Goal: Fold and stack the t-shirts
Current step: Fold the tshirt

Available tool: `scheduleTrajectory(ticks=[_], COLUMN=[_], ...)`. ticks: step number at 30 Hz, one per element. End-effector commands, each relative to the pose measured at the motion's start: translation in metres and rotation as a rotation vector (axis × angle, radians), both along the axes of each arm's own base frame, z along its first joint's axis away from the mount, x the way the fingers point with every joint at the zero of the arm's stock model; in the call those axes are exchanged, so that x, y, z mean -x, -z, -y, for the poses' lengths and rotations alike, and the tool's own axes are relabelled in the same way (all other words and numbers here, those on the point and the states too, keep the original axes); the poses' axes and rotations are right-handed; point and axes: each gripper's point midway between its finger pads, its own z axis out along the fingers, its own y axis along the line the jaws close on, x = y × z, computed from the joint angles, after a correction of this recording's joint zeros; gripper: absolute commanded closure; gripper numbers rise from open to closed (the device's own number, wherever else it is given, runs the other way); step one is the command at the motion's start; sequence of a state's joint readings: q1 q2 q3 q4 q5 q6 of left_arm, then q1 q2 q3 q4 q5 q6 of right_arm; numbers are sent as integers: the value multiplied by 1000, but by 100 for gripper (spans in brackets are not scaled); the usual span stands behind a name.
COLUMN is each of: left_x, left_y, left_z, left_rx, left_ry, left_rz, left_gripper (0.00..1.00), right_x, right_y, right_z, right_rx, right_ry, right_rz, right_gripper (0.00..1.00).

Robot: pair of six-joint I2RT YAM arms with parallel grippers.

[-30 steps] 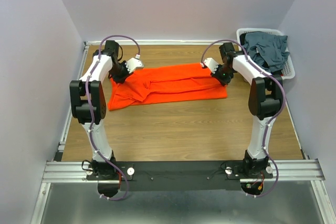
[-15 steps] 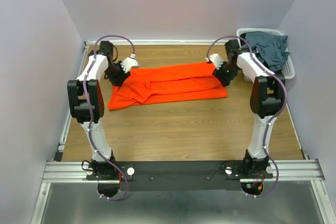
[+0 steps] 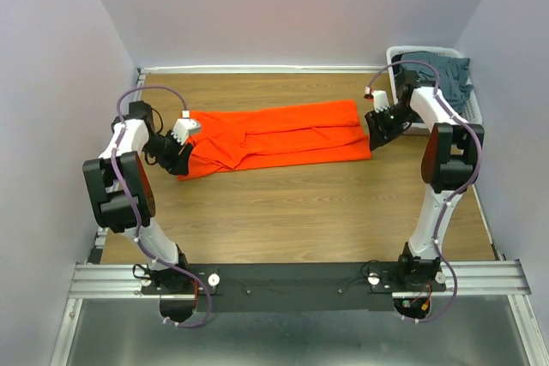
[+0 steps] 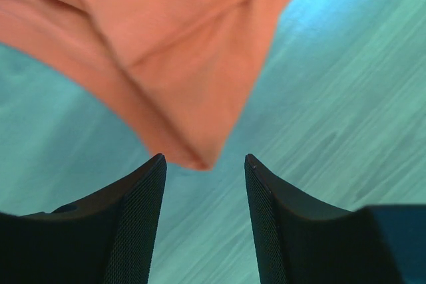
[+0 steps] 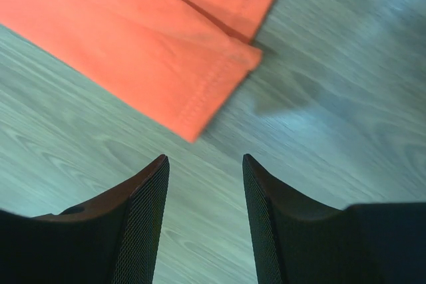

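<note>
The orange-red t-shirt lies folded lengthwise between left tool and right tool, both spread apart, empty.

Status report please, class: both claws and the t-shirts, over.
Left claw open at left corner of orange t-shirt. Right claw open off its right end. Grey t-shirts in basket. No obstruction seen.

One t-shirt lies flat across the far half of my desk, its ends towards the left and right edges. My left fingers sit at its left end, a corner just between their tips, and my right fingers just off its right end. The basket stands in the far right corner, the other t-shirts heaped in it.
</note>
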State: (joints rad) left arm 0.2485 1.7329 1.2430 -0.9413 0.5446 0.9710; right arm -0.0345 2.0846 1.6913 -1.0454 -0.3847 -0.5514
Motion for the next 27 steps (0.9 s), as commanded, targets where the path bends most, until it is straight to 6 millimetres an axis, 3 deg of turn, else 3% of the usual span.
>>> scheduleTrajectory(ticks=[1, 12, 17, 23, 27], left_x=[-6, -2, -1, 6, 5], left_y=[-2, 13, 21, 29, 27], left_z=[9, 2, 1, 2, -1], left_rx=[76, 50, 46, 51, 44], left_ry=[-40, -63, -66, -52, -50], left_rz=[35, 8, -8, -44, -47], left_gripper=[41, 40, 42, 56, 75], right_x=[3, 17, 19, 18, 14], right_y=[6, 38, 42, 40, 38], right_z=[-12, -12, -14, -14, -12], right_rx=[-84, -84, -88, -88, -81], right_ry=[80, 97, 94, 95, 97], right_rz=[-64, -144, -151, -144, -132], right_gripper=[45, 45, 56, 76, 89])
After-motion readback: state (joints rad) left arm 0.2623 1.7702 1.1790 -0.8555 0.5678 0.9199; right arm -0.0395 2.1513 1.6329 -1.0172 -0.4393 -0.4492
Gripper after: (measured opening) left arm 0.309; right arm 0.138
